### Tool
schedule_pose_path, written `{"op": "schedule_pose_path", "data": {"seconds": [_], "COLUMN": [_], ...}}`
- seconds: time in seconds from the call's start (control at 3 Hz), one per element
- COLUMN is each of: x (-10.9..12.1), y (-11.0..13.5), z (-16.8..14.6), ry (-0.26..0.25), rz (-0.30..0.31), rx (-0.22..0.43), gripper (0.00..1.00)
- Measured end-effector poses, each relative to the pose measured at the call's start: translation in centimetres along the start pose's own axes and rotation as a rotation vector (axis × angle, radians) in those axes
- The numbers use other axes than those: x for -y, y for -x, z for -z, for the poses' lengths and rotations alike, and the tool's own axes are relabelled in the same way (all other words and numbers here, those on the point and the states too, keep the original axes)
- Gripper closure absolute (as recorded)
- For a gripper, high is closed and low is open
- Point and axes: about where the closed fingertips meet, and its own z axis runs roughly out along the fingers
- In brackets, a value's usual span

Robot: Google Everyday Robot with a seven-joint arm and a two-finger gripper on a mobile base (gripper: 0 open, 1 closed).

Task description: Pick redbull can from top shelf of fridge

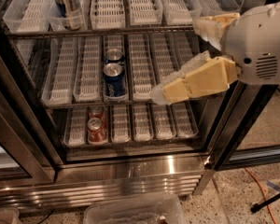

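Note:
The redbull can is slim, blue and silver; it stands in a clear lane tray at the left of the top shelf of the fridge, with its lid cut off by the frame's top edge. My gripper is at the right, in front of the open fridge at the height of the middle shelf. It is open and empty, its cream fingers pointing left. It is well to the right of the can and below it, not touching it.
Two blue Pepsi cans stand in a middle-shelf lane and two red cans on the bottom shelf. The dark door frame stands at the right. A clear plastic bin and an orange cable lie on the floor.

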Motion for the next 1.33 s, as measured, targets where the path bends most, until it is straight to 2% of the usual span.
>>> {"op": "schedule_pose_path", "data": {"seconds": [0.33, 0.67, 1.0, 1.33], "x": [0.0, 0.0, 0.3, 0.9], "y": [1.1, 1.1, 0.5, -1.3], "z": [-0.1, -0.1, -0.6, -2.4], "ry": [-0.009, -0.009, -0.025, -0.049], "rz": [-0.014, -0.014, -0.008, 0.030], "rx": [0.033, 0.033, 0.050, 0.050], "gripper": [0.00, 0.00, 0.00, 0.00]}}
